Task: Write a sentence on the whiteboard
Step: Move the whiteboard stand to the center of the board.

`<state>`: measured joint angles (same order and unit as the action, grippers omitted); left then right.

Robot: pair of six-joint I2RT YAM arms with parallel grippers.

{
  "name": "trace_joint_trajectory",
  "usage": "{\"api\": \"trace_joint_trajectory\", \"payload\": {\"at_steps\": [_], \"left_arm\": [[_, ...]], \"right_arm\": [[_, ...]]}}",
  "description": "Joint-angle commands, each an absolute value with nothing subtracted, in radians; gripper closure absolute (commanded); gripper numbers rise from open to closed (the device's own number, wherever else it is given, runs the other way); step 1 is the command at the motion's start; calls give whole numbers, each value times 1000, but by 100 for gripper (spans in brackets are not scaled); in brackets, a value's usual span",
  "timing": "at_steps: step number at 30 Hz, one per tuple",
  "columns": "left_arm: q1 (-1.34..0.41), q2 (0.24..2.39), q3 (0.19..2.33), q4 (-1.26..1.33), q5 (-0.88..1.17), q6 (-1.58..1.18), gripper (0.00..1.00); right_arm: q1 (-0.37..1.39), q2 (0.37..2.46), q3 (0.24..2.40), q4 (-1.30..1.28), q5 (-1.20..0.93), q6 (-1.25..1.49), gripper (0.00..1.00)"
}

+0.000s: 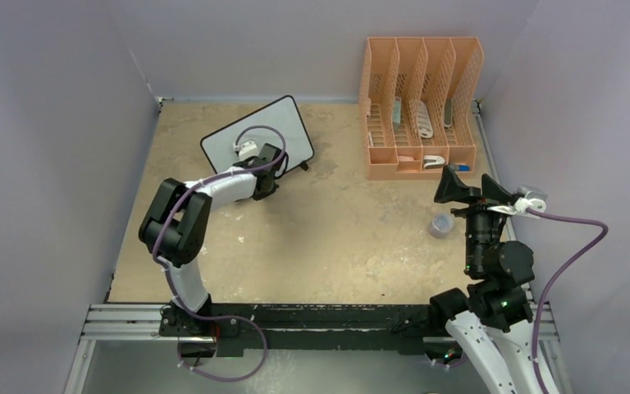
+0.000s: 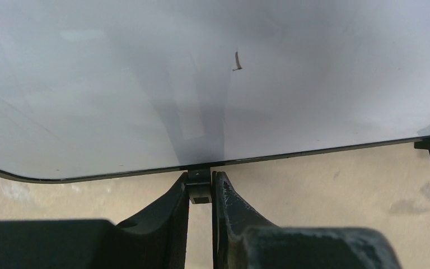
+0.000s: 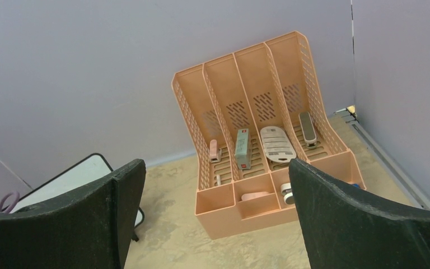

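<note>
Whiteboard (image 2: pixel 145 84) bottom edge pinched between the left fingers (image 2: pixel 230 203).

light: soft, even — faint shadows | whiteboard (image 2: pixel 145 84): dull sheen | near fingers (image 2: pixel 162 224): blurred

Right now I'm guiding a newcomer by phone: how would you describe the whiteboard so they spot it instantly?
On the tan table, look to the back left, across from the orange desk organizer. The whiteboard stands there tilted back, the left claw pinching a small tab on its near edge. It is the only flat white panel, with a thin black frame and rounded corners.
</note>
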<state>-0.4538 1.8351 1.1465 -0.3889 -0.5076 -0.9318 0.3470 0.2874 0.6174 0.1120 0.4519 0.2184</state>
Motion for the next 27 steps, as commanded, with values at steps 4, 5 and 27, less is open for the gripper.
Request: {"api": "trace_joint_trajectory", "payload": {"at_steps": [4,5,27], "left_arm": [[-575,1688,1055,-442,-490,-901,100],[-595,1676,1046,-454,-490,-910,100],[-963,1610,982,-644,-465,-1326,100]], "right_arm": [[352,275,618,166,443,198,1],[352,276,618,166,443,198,1],[353,249,619,160,427,204,1]]}}
